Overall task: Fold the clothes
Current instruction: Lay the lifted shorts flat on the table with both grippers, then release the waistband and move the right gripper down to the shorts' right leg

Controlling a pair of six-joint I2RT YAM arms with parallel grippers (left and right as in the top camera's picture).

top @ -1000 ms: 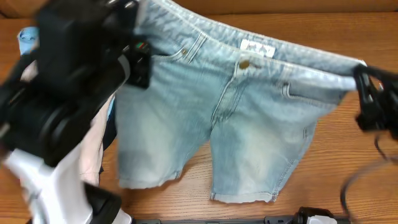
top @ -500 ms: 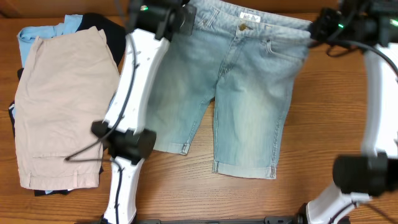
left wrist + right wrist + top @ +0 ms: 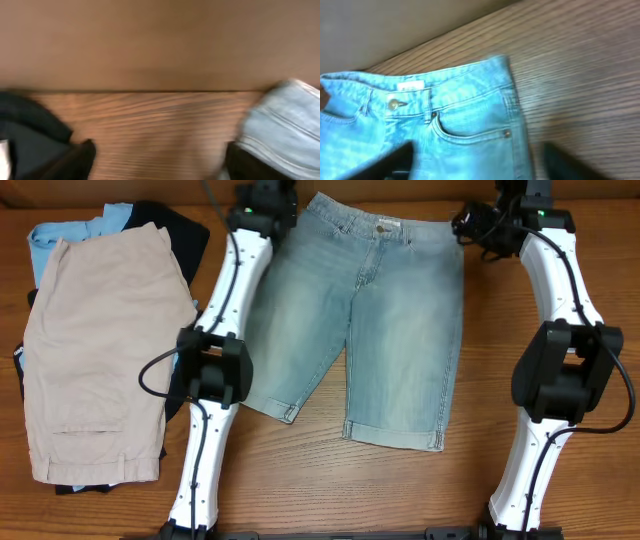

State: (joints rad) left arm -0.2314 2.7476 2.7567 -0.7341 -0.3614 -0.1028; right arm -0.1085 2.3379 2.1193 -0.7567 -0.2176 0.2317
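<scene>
On the table (image 3: 300, 480) lie the denim shorts (image 3: 370, 310); we judge them soft, heavy, best taken at the waistband (image 3: 445, 92). Left gripper (image 3: 160, 157), right gripper (image 3: 475, 162): fingers apart, empty.

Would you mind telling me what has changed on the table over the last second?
The faded light-blue denim shorts, earlier held up by the waistband corners, were lowered and now lie flat on the wooden table. The left claw and right claw have opened and let go. The beige shorts at the left stayed put.
</scene>
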